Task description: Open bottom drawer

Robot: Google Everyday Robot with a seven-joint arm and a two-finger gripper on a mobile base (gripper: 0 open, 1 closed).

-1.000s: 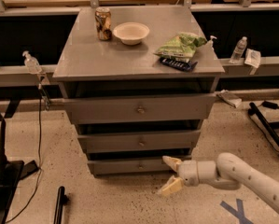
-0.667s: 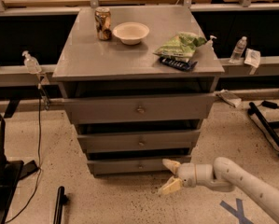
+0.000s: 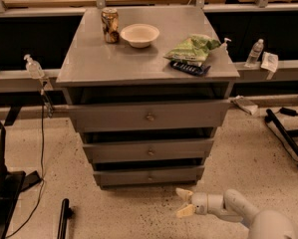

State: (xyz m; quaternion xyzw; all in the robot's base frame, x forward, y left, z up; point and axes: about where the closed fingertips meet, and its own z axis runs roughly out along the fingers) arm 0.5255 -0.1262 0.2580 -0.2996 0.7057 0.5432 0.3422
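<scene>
Fingers spread and empty, the gripper (image 3: 179,202) hovers low over the floor, just in front of the bottom drawer (image 3: 123,177) at the foot of the grey cabinet (image 3: 138,59).

Dropped gripper (image 3: 184,202), drawn back off the right end of the bottom drawer (image 3: 148,176) front, now over the floor (image 3: 138,214) near the cabinet (image 3: 88,59) lower right corner, fingers (image 3: 184,193) spread as wide as before, arm (image 3: 238,209) lower too.
</scene>
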